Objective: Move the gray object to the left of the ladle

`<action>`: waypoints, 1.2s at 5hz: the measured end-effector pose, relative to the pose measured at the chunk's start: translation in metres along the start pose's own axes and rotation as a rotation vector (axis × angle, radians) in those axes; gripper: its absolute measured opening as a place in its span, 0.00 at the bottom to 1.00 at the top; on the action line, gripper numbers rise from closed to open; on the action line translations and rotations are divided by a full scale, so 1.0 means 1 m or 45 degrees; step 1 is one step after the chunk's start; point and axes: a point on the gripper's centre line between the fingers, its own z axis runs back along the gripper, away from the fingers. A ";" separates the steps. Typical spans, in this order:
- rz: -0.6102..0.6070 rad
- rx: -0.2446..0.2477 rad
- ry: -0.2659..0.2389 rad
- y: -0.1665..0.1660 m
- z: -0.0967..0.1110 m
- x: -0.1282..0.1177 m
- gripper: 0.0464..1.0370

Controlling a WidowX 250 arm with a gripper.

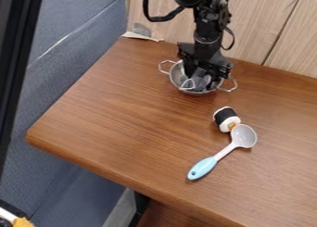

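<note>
"Pincer [202, 71] low over the metal bowl [176, 78], far side of bench [111, 112]. How wide it stands, can't tell. Grip on anything: can't tell either."

"And the gray object?"

"Probably the gray shape [200, 78] in the bowl, right by the pincer. Outline unclear. Bowl itself is grayish too, so mixing up the two is my first worry. Wrong pick, wrong thing moved."

"Suppose it's the gray shape. Next worry?"

"Snagging. Bowl has a wire handle at left [160, 66] and another at right [235, 85]. A sideways pull before clearing the rim could drag or tip the bowl. Shallow hold, and the piece may slip back in."

"Route to the ladle [225, 151]?"

"Near and slightly right of the bowl. Sushi-like roll [226, 119] sits just beyond the ladle's cup. Low carry drifting right could knock it into the cup and shift the ladle. Better to lift clear, then come near along the left."

"Set-down?"

"Ladle's blue handle [203, 168] slants near and left. Release too far right, piece lands on it. Too far near-left, bench edge becomes the hazard: a roll or slide there ends in a fall."
</note>
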 end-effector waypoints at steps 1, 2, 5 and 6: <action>0.018 0.003 0.006 0.000 -0.001 -0.001 0.51; 0.021 0.010 0.013 0.001 0.001 -0.004 0.51; 0.031 0.053 -0.114 0.004 0.049 0.015 0.51; 0.043 0.073 -0.157 0.004 0.070 0.004 0.51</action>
